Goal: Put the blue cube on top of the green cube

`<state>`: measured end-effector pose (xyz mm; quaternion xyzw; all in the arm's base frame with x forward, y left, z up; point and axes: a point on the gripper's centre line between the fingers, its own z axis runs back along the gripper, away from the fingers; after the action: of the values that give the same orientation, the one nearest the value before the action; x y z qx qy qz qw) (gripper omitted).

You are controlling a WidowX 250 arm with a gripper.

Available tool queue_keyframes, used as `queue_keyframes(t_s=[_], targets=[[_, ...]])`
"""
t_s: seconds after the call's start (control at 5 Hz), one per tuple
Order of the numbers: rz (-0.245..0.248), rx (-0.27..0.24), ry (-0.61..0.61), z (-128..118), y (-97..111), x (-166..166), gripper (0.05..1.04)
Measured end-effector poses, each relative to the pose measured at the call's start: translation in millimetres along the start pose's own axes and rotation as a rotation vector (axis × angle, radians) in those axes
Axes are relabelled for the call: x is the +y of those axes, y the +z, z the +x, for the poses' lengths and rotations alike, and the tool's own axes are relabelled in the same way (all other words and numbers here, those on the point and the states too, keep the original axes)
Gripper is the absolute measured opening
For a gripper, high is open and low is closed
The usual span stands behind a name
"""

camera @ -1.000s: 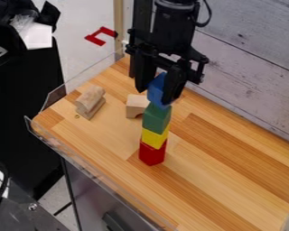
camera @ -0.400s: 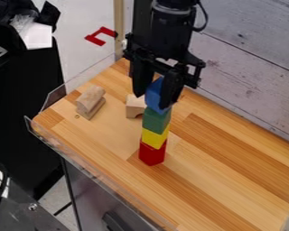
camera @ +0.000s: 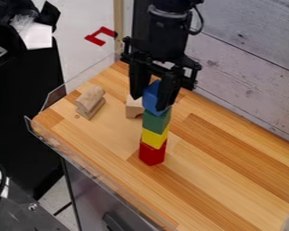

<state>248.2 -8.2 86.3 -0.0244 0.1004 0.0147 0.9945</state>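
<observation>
One gripper (camera: 149, 103) is pinching the blue cube (camera: 151, 95) just above/on the green cube (camera: 155, 122), & an off-ctr release is poss. risking a topple b/c a thin yellow-red stack (camera: 152, 152) is propping it.

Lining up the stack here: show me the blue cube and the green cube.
Blue cube (camera: 151, 98): camera view, on its near side face.
Green cube (camera: 153, 122): camera view, on its near side face.

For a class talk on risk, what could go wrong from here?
The tool holds the blue cube right over the green cube; an uneven release might knock it askew. The green cube, yellow cube and red cube stand stacked singly, so a sideways push could topple them.
</observation>
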Motion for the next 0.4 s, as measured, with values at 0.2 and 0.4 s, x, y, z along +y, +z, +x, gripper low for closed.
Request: queue_keyframes(t_s=[0.2, 0.4], targets=[[-0.01, 0.025, -0.016, -0.5, -4.5, -1.4, 0.859], [-0.021, 0.032, -0.011, -1.3, -4.4, -1.9, 1.007]])
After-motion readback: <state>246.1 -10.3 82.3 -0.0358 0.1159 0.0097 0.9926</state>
